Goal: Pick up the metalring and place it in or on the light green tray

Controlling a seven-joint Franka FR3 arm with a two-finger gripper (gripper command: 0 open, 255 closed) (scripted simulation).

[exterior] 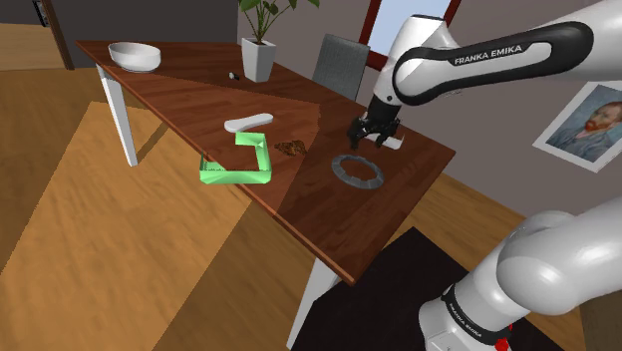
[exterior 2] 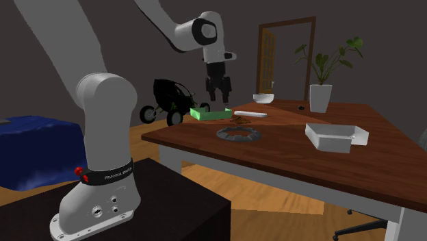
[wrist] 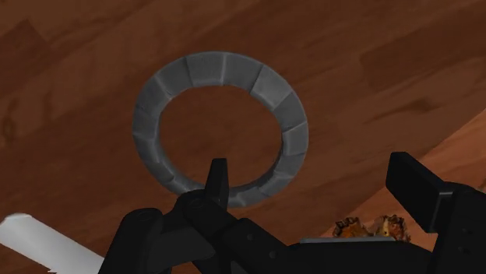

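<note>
Surface: a dark reddish-brown wooden surface [exterior: 199,80] on white legs is seen standing on a wooden plank floor [exterior: 60,199].
Room: in the shoulder view, from the left, a white bowl [exterior: 135,55], a leafy plant in a white pot [exterior: 258,58], a grey chair [exterior: 340,65] and a framed portrait [exterior: 588,125] on the wall are shown.
Edges: the light green tray [exterior: 261,160] is set right at the surface's near edge.
Open room: bare wood is left all round the ring. A small brown object [exterior: 291,148] lies between tray and ring, and a white open box [exterior 2: 332,135] lies beyond.
Ring: the grey segmented ring [exterior: 339,175] is laid flat, hole upward, well in from the edges. Being round, it shows no long axis.
Pincer: the black two-finger pincer [exterior: 371,133] is held above the surface near the ring, fingers spread wide, nothing clasped.
</note>
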